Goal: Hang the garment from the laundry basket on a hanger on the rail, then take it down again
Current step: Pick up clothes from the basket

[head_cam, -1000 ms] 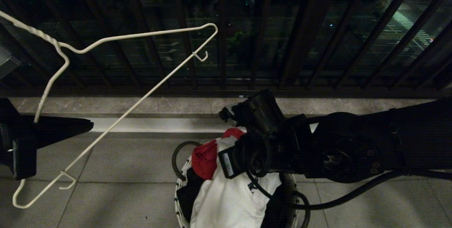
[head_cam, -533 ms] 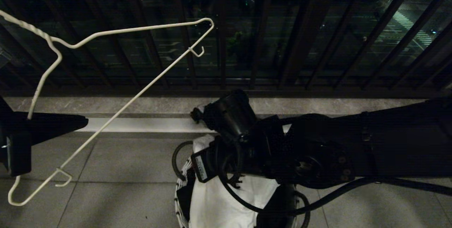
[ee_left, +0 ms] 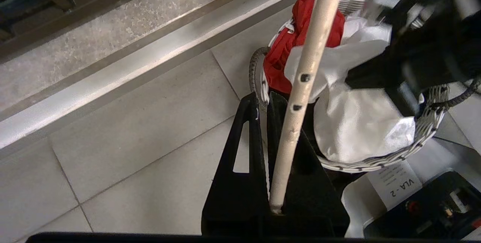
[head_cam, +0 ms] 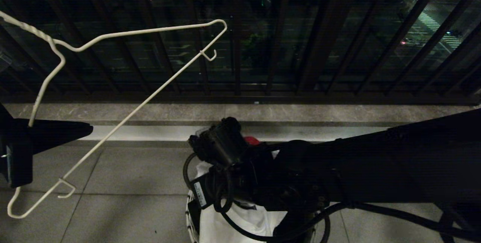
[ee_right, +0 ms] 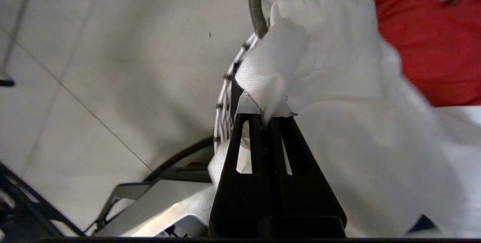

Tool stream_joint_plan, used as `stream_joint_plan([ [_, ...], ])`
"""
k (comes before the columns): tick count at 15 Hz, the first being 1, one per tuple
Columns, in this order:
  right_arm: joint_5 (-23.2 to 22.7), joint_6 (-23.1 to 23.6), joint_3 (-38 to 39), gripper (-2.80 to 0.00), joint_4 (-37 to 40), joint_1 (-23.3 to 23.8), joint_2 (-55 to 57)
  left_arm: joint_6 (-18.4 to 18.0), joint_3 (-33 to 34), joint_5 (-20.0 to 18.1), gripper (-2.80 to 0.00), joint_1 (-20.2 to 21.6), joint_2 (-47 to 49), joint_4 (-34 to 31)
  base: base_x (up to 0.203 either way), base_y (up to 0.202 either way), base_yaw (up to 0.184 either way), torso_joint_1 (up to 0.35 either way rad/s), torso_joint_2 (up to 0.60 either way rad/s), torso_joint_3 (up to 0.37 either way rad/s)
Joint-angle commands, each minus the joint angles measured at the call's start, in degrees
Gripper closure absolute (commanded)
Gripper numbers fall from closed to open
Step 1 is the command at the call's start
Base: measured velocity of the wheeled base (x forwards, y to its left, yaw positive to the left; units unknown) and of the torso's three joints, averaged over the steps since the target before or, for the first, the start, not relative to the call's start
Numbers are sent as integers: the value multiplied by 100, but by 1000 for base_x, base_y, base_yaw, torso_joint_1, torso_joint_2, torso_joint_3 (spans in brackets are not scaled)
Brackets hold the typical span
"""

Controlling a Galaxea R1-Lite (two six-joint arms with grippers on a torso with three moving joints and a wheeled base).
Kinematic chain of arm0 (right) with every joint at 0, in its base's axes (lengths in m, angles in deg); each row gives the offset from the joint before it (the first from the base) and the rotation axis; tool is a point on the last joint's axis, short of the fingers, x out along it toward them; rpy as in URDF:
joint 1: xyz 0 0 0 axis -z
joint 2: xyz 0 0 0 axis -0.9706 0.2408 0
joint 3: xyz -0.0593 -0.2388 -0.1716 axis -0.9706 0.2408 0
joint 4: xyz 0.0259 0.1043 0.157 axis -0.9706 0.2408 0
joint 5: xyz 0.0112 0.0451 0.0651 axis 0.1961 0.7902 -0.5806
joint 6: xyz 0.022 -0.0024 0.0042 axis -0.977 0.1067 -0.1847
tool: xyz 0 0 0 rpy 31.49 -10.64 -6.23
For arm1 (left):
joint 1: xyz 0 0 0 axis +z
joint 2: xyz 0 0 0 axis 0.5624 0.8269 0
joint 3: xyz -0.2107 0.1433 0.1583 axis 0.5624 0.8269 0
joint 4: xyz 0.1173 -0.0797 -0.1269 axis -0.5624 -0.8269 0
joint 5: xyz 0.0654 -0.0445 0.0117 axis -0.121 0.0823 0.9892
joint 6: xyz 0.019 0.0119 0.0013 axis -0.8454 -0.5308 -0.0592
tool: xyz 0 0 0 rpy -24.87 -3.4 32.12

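Here, at about nine o'clock in the head view, the left gripper [head_cam: 22, 134] is clamped narrow on one wire of the hanger [head_cam: 124, 122], whose frame slants from seven o'clock up toward twelve, with the twisted neck running off at ten o'clock; the left wrist view shows the wire pinched between the closed fingers [ee_left: 263, 130]. Moving rightward, the laundry basket [head_cam: 191, 213] sits on the floor tiles at six o'clock, with the garment [head_cam: 233, 224] heaped in it and a red cloth [head_cam: 251, 140] peeking out at its far side. Over the basket hangs the right gripper [ee_right: 266, 117], its jaws pinched tight on a fold of the white garment, as the right wrist view shows; the right arm runs off toward three o'clock. The balcony rail is in view behind the hanger. The step in hand looks like drawing the T-shirt out of the basket: it would go best with a slow, straight lift so the fabric slides free of the red cloth and the basket's loop handle [ee_right: 256, 2] rather than dragging either along, while the hanger is held steady and well apart. As for writing, a white label beside the basket in the left wrist view reads "VLA - 2" [ee_left: 400, 186]; the smaller lines above it are too fine to read.
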Motion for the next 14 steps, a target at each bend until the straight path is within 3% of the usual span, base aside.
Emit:
stream_joint_plan([
  [1,29,-9,34,-280,16,-42,169,-15,7,-13,0,1,-9,-13,0,0,0,0,0,0],
  [7,433,-117,338,-280,437,-349,-165,-15,8,-13,0,-8,-54,-21,0,0,0,0,0,0],
  [14,518,-433,364,-280,1075,-374,-1222,-15,8,-13,0,1,-142,-13,0,0,0,0,0,0],
])
